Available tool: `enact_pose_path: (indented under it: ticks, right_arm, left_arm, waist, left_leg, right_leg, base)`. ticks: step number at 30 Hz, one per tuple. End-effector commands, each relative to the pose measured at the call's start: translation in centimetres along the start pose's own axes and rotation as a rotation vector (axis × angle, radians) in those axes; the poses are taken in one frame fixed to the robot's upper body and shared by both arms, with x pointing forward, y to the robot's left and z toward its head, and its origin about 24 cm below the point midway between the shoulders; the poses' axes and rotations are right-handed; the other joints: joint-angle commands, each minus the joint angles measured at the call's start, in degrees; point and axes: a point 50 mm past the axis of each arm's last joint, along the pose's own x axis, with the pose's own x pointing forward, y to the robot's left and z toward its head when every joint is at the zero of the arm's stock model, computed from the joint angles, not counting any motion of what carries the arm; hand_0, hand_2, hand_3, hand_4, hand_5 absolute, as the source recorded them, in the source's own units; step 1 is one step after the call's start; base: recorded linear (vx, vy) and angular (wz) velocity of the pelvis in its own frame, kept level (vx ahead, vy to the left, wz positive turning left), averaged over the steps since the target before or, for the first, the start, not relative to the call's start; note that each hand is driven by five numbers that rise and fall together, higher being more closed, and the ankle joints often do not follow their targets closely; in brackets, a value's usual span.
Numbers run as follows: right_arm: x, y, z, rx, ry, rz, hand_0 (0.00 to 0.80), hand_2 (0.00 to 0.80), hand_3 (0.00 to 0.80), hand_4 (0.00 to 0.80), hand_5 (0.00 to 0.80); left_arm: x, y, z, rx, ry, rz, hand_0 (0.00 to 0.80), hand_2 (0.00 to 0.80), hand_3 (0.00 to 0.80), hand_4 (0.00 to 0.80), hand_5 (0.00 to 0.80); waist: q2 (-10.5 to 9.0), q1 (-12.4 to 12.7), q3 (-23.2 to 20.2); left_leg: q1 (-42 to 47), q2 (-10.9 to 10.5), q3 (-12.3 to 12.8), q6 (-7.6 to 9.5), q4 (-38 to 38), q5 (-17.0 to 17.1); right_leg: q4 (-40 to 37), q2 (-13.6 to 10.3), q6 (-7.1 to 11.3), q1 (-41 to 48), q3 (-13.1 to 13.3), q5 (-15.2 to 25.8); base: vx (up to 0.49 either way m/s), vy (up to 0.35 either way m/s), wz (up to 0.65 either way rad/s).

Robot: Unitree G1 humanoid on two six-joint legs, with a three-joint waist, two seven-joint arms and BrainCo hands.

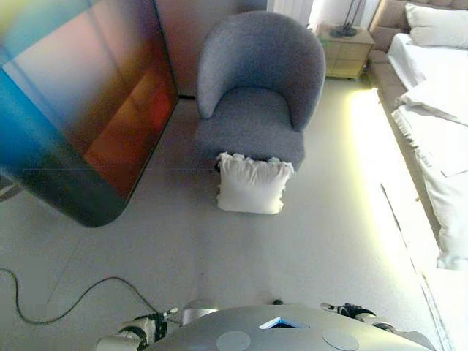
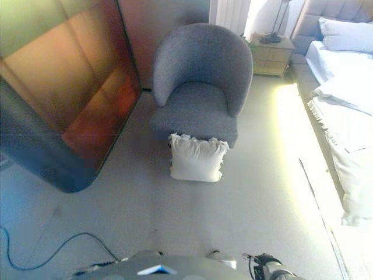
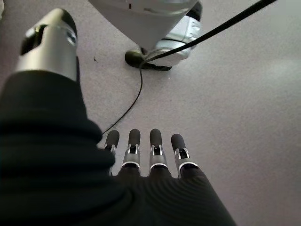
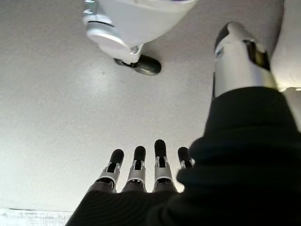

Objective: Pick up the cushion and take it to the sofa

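Note:
A white cushion [image 1: 252, 184] with a frilled top edge stands on the carpet, leaning against the front of a grey armchair [image 1: 256, 95]. It also appears in the right eye view as the cushion [image 2: 197, 158]. Both hands hang low beside me, far from it. My left hand [image 3: 146, 155] has straight fingers pointing at the floor and holds nothing. My right hand [image 4: 141, 167] hangs the same way, fingers straight and empty.
A large dark-framed glossy panel [image 1: 80, 110] leans at the left. A bed [image 1: 439, 124] with white bedding runs along the right, with a wooden nightstand [image 1: 345, 50] behind it. Carpet lies between me and the cushion.

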Motion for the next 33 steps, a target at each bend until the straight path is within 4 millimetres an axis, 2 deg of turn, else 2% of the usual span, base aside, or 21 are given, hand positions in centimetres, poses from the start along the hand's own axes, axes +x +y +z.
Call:
enact_pose_path:
  ticks: [1, 2, 3, 4, 5, 6, 8, 9, 10, 13, 15, 16, 18, 20, 22, 24, 25, 27, 28, 30, 33]
  right_arm:
    - [-0.1, -0.9, 2.0, -0.028, -0.045, -0.036, 0.000, 0.000, 0.000, 0.000, 0.000]
    - [-0.1, -1.1, 2.1, -0.027, -0.045, -0.038, 0.000, 0.000, 0.000, 0.000, 0.000]
    - [-0.1, -1.1, 2.1, -0.033, -0.047, -0.031, 0.000, 0.000, 0.000, 0.000, 0.000]
    - [-0.1, -1.1, 2.0, -0.036, -0.046, -0.026, 0.000, 0.000, 0.000, 0.000, 0.000]
    - [-0.1, -1.1, 2.0, -0.040, -0.043, -0.022, 0.000, 0.000, 0.000, 0.000, 0.000]
    - [-0.1, -1.0, 1.8, -0.040, -0.036, -0.023, 0.000, 0.000, 0.000, 0.000, 0.000]
    - [0.0, -0.9, 1.4, -0.036, -0.023, -0.021, 0.000, 0.000, 0.000, 0.000, 0.000]
    - [0.0, -0.9, 1.1, -0.038, -0.016, -0.018, 0.000, 0.000, 0.000, 0.000, 0.000]
    - [0.0, -0.9, 1.0, -0.040, -0.012, -0.016, 0.000, 0.000, 0.000, 0.000, 0.000]
    - [0.0, -0.8, 0.4, -0.069, 0.019, -0.012, 0.000, 0.000, 0.000, 0.000, 0.000]
    - [0.0, -0.8, 0.1, -0.076, 0.034, -0.012, 0.000, 0.000, 0.000, 0.000, 0.000]
    - [0.0, -0.8, -0.1, -0.075, 0.048, -0.015, 0.000, 0.000, 0.000, 0.000, 0.000]
    - [0.0, -0.9, -0.3, -0.078, 0.070, -0.017, 0.000, 0.000, 0.000, 0.000, 0.000]
    - [0.0, -0.8, -0.4, -0.062, 0.088, -0.026, 0.000, 0.000, 0.000, 0.000, 0.000]
    - [0.0, -0.7, -1.1, -0.029, 0.109, -0.033, 0.000, 0.000, 0.000, 0.000, 0.000]
    - [0.0, -0.5, -1.5, -0.033, 0.101, -0.022, 0.000, 0.000, 0.000, 0.000, 0.000]
    - [0.0, -0.3, -1.4, -0.055, 0.085, -0.014, 0.000, 0.000, 0.000, 0.000, 0.000]
    - [0.0, 0.0, -1.0, -0.064, 0.044, -0.006, 0.000, 0.000, 0.000, 0.000, 0.000]
    - [0.0, 0.3, -0.3, -0.049, 0.008, -0.009, 0.000, 0.000, 0.000, 0.000, 0.000]
    - [-0.1, 0.4, 0.8, -0.026, -0.025, -0.019, 0.000, 0.000, 0.000, 0.000, 0.000]
    - [-0.2, 0.7, 1.8, 0.020, -0.054, -0.019, 0.000, 0.000, 0.000, 0.000, 0.000]
  left_arm:
    - [0.1, 0.0, -0.9, -0.021, 0.018, -0.008, 0.000, 0.000, 0.000, 0.000, 0.000]
    - [0.1, 0.0, -1.0, -0.024, 0.025, -0.011, 0.000, 0.000, 0.000, 0.000, 0.000]
    - [0.2, 0.1, -1.5, -0.043, 0.036, -0.013, 0.000, 0.000, 0.000, 0.000, 0.000]
    - [0.2, 0.1, -1.7, -0.051, 0.041, -0.012, 0.000, 0.000, 0.000, 0.000, 0.000]
    - [0.3, 0.3, -2.0, -0.056, 0.046, -0.008, 0.000, 0.000, 0.000, 0.000, 0.000]
    - [0.3, 0.6, -2.4, -0.058, 0.051, -0.004, 0.000, 0.000, 0.000, 0.000, 0.000]
    - [0.4, 0.9, -2.9, -0.053, 0.058, 0.003, 0.000, 0.000, 0.000, 0.000, 0.000]
    - [0.4, 1.1, -3.3, -0.044, 0.064, 0.009, 0.000, 0.000, 0.000, 0.000, 0.000]
    - [0.4, 1.2, -3.5, -0.041, 0.068, 0.014, 0.000, 0.000, 0.000, 0.000, 0.000]
    - [0.4, 1.2, -4.4, -0.044, 0.097, 0.008, 0.000, 0.000, 0.000, 0.000, 0.000]
    - [0.4, 1.1, -4.7, -0.046, 0.111, 0.004, 0.000, 0.000, 0.000, 0.000, 0.000]
    - [0.4, 1.1, -5.2, -0.044, 0.124, 0.003, 0.000, 0.000, 0.000, 0.000, 0.000]
    - [0.4, 1.2, -5.5, -0.041, 0.136, 0.003, 0.000, 0.000, 0.000, 0.000, 0.000]
    - [0.4, 1.3, -5.5, -0.053, 0.143, 0.003, 0.000, 0.000, 0.000, 0.000, 0.000]
    - [0.5, 1.7, -5.2, -0.054, 0.128, 0.014, 0.000, 0.000, 0.000, 0.000, 0.000]
    - [0.5, 2.2, -4.2, -0.056, 0.092, 0.003, 0.000, 0.000, 0.000, 0.000, 0.000]
    - [0.5, 2.4, -3.6, -0.054, 0.071, -0.001, 0.000, 0.000, 0.000, 0.000, 0.000]
    - [0.5, 2.5, -2.4, -0.034, 0.043, 0.008, 0.000, 0.000, 0.000, 0.000, 0.000]
    - [0.4, 2.6, -1.5, -0.012, 0.020, 0.013, 0.000, 0.000, 0.000, 0.000, 0.000]
    - [0.2, 2.6, -0.1, -0.001, -0.005, 0.017, 0.000, 0.000, 0.000, 0.000, 0.000]
    - [0.0, 2.6, 1.6, -0.023, -0.026, 0.030, 0.000, 0.000, 0.000, 0.000, 0.000]
  waist:
    - [-3.36, 0.84, 3.80]
    - [-3.05, 1.15, 4.26]
    - [-1.66, 2.48, 4.80]
    - [-1.09, 3.18, 5.29]
    - [-0.41, 3.94, 5.49]
    - [0.87, 5.03, 5.21]
    - [1.46, 6.53, 5.10]
    - [1.89, 7.86, 4.48]
    - [1.63, 8.34, 4.42]
    - [1.33, 10.21, 2.66]
    - [1.11, 10.77, 2.00]
    - [1.32, 11.51, 1.47]
    - [1.53, 12.00, 1.08]
    - [1.76, 12.16, 0.92]
    - [1.50, 12.06, 0.61]
    - [0.10, 11.82, -0.56]
    - [-0.35, 11.68, -1.28]
    - [-0.39, 10.85, -2.02]
    - [0.32, 9.46, -2.15]
    - [0.56, 7.56, -1.93]
    - [0.49, 5.82, -1.56]
  left_leg:
    - [-9.56, -2.64, 1.71, 5.53, 22.40, -1.06]
    - [-11.10, -2.00, 1.84, 5.29, 23.05, 0.23]
    - [-13.23, -2.56, 1.01, 4.77, 17.38, 3.25]
    - [-13.38, -2.58, 0.93, 4.52, 15.16, 4.31]
    - [-13.52, -2.37, 0.93, 4.12, 11.76, 5.93]
    - [-14.18, -1.21, 1.85, 3.16, 4.82, 9.16]
    - [-14.35, -0.34, 3.10, 2.47, -3.57, 11.77]
    - [-15.27, 0.39, 3.12, 1.66, -9.51, 14.35]
    - [-15.03, 0.30, 3.29, 1.43, -11.76, 15.24]
    - [-15.94, 1.69, 3.31, 0.83, -17.11, 15.08]
    - [-16.50, 2.52, 3.24, 0.53, -17.69, 14.57]
    - [-18.10, 4.15, 2.40, -0.15, -18.80, 14.66]
    - [-19.04, 5.61, 1.31, -0.37, -18.80, 14.38]
    - [-19.60, 6.38, 1.08, -0.19, -17.54, 14.36]
    - [-19.76, 5.63, 1.31, 0.61, -13.97, 14.05]
    - [-20.70, 3.51, 1.78, 2.92, -8.34, 13.03]
    - [-20.43, 2.68, 2.31, 4.22, -7.80, 11.97]
    - [-18.33, 0.99, 2.06, 6.08, -8.30, 9.87]
    - [-15.64, 0.15, 1.49, 6.91, -8.94, 8.55]
    - [-13.01, -1.39, 1.01, 8.19, -9.69, 7.24]
    - [-9.66, -2.99, 1.84, 9.07, -10.60, 5.60]
  right_leg:
    - [7.25, 0.89, -4.85, -0.09, 1.86, -4.10]
    - [7.97, 1.36, -5.11, 0.29, 2.28, -4.88]
    - [8.46, 2.96, -4.73, 1.80, 3.53, -6.64]
    - [8.40, 3.65, -4.60, 3.08, 4.30, -7.56]
    - [7.99, 4.61, -4.37, 4.59, 5.21, -8.50]
    - [6.82, 6.36, -4.16, 7.32, 6.15, -9.56]
    - [5.46, 7.13, -3.88, 11.41, 7.45, -11.15]
    - [4.59, 7.52, -3.68, 14.63, 9.06, -12.65]
    - [4.24, 7.15, -3.57, 16.23, 9.68, -13.50]
    - [3.48, 5.87, -2.89, 21.06, 12.50, -16.38]
    - [4.02, 5.07, -2.56, 22.24, 12.87, -18.00]
    - [4.61, 4.50, -2.47, 23.30, 13.55, -19.62]
    - [6.66, 3.52, -2.12, 23.85, 14.08, -21.54]
    - [9.82, 1.80, -0.74, 24.09, 14.11, -22.53]
    - [14.08, -0.41, 1.50, 24.06, 13.40, -19.93]
    - [19.44, -2.65, 5.32, 23.22, 12.45, -9.38]
    - [22.66, -3.72, 6.33, 21.94, 12.06, -4.11]
    - [29.34, -4.90, 6.81, 17.12, 11.31, 1.54]
    - [34.86, -4.56, 6.18, 10.76, 11.81, 4.62]
    - [36.51, -2.65, 4.66, 5.10, 10.67, 1.14]
    - [30.92, -1.48, 3.98, -0.40, 5.95, -1.87]
  base:
    - [0.035, -0.078, -0.21]
    - [0.167, -0.010, -0.27]
    - [0.219, -0.002, -0.20]
    - [0.299, -0.002, -0.32]
    - [0.363, -0.007, -0.63]
    - [0.408, 0.003, -0.77]
    - [0.532, 0.044, -0.20]
    - [0.587, 0.066, 0.34]
    - [0.662, 0.093, 0.35]
    - [0.590, 0.107, 0.04]
    - [0.579, 0.138, -0.21]
    - [0.668, 0.197, -0.37]
    - [0.733, 0.256, -0.67]
    - [0.669, 0.295, -0.85]
    - [0.713, 0.320, -0.40]
    - [0.520, 0.233, -0.33]
    - [0.356, 0.159, -0.43]
    - [0.420, 0.180, -0.29]
    - [0.470, 0.199, 0.04]
    - [0.433, 0.134, 0.40]
    - [0.378, 0.010, 0.34]
